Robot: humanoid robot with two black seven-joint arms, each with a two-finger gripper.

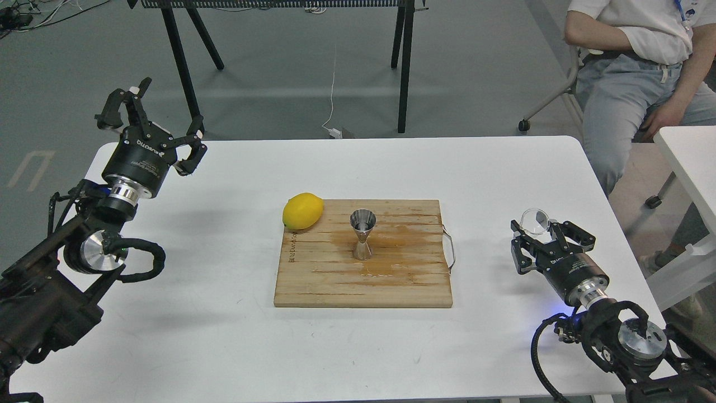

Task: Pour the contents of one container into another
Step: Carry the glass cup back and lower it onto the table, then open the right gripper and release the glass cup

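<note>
The steel hourglass jigger (pixel 362 235) stands upright in the middle of the wooden cutting board (pixel 313 280). The small clear glass beaker (pixel 535 221) is held well to the right of the board, tilted, with my right gripper (pixel 545 232) shut on it low over the table's right side. It is too small to tell whether anything is inside it. Far from both, my left gripper (pixel 168 106) hangs open and empty above the table's far left corner.
A yellow lemon (pixel 302 210) lies at the board's far left corner. A wet stain (pixel 394 243) spreads on the board right of the jigger. A seated person (pixel 632 67) and a second white table (pixel 691 162) are off to the right.
</note>
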